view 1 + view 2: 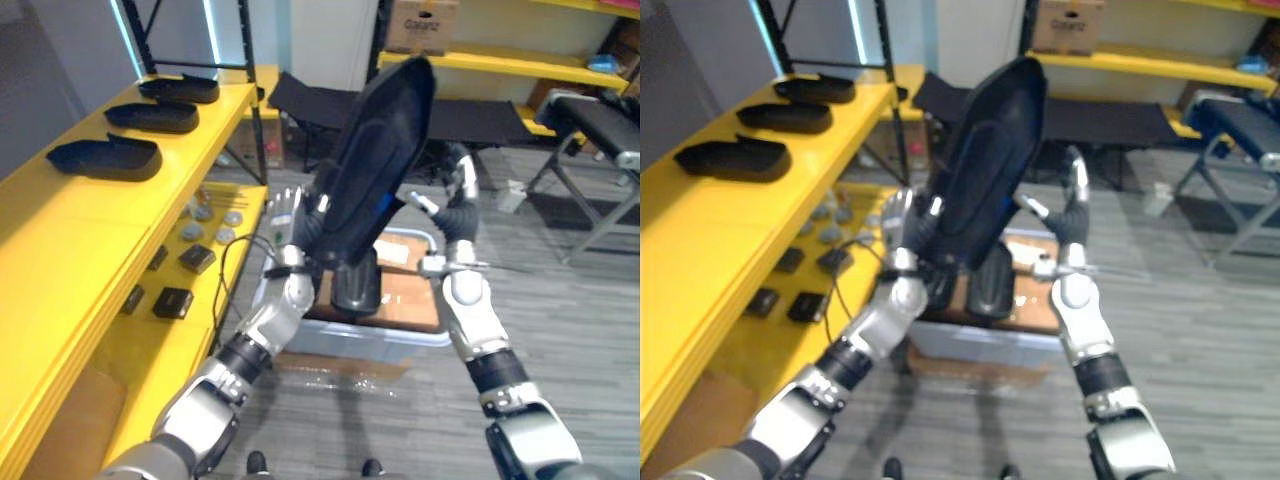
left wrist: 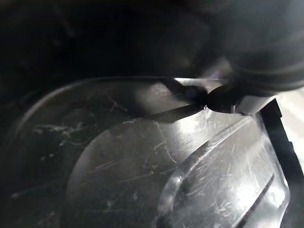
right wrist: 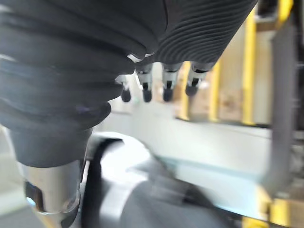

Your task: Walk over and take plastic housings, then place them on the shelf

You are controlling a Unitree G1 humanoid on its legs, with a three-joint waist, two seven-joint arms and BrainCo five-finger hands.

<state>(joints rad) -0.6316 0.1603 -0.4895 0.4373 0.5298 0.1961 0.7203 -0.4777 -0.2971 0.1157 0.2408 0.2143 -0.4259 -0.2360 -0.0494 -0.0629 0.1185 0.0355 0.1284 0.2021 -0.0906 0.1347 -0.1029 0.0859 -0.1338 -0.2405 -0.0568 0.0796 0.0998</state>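
A long black plastic housing (image 1: 375, 170) stands tilted in the air before me, held by my left hand alone. My left hand (image 1: 285, 222) lies against its left side with straight fingers. In the left wrist view the housing's glossy, scratched inner surface (image 2: 166, 156) is very close, and a dark fingertip (image 2: 223, 97) touches it. My right hand (image 1: 458, 195) is just off the housing's right edge, with its fingers (image 3: 166, 83) straight. Three more black housings (image 1: 105, 157) lie in a row on the yellow shelf (image 1: 60, 240) at my left.
A grey bin (image 1: 390, 345) with brown cardboard sits on the floor below the hands, with another dark housing (image 1: 355, 285) upright in it. Small dark parts (image 1: 172, 301) lie on the shelf's lower level. Black folding benches (image 1: 600, 130) and yellow racks stand behind and to the right.
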